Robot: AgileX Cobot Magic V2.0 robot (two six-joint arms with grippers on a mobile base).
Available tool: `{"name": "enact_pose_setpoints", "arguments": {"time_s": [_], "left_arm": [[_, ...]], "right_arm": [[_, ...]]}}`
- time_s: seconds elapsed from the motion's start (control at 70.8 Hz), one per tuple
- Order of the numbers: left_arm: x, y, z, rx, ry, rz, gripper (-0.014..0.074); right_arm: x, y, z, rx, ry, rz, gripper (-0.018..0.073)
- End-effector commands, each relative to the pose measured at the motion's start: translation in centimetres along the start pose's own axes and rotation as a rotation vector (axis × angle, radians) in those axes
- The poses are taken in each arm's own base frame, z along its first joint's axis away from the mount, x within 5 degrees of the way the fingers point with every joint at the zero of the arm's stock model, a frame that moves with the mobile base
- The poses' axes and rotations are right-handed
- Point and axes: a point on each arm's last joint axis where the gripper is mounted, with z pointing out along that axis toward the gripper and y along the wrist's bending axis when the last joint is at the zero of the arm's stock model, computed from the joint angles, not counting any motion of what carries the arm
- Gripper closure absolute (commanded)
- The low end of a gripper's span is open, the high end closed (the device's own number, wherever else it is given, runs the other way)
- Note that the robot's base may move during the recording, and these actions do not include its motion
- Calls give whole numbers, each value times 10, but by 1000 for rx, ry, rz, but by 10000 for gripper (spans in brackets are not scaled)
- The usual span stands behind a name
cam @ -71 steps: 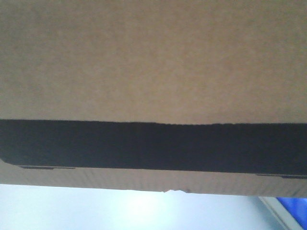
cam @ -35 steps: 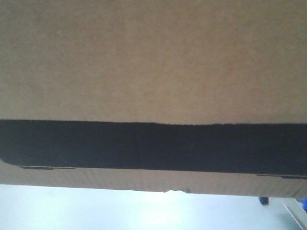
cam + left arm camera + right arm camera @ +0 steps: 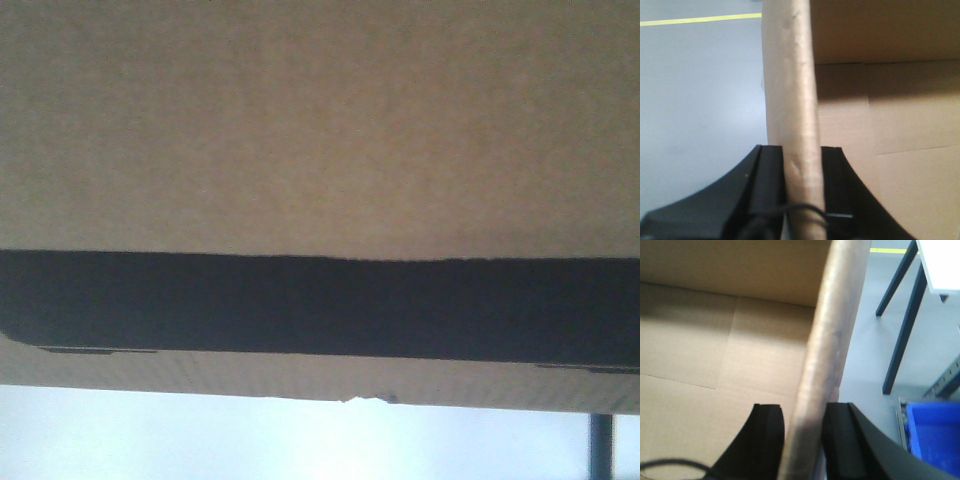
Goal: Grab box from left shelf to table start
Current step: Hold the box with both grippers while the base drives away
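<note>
Your left fingers (image 3: 771, 180) are clamped on one side wall of the box (image 3: 320, 120), one finger outside the cardboard and one inside. Your right fingers (image 3: 767, 430) are clamped the same way on the opposite wall. The box hangs between your two arms, open side up, its bare brown inside showing in both wrist views. In the front view it fills nearly everything, with its black panel (image 3: 320, 305) running as a wide band across the lower part. Below the left wall lies the grey floor (image 3: 695, 100), crossed by a yellow line (image 3: 700, 20). Beyond the right wall you have a white counter (image 3: 942, 265) on dark legs (image 3: 905, 325), and a blue bin (image 3: 935, 435) low in the corner.
</note>
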Motion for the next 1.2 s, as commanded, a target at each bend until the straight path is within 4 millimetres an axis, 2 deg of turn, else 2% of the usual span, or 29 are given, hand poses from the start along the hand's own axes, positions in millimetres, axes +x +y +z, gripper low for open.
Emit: {"name": "enact_pose_setpoints", "arguments": {"time_s": [0.0, 1.186], "left_arm": [[-21, -19, -16, 203, -180, -130, 700], [-21, -19, -16, 203, -180, -130, 700]], "right_arm": [[-20, 11, -7, -121, -172, 67, 502], [-20, 11, -7, -121, -171, 66, 502]]}}
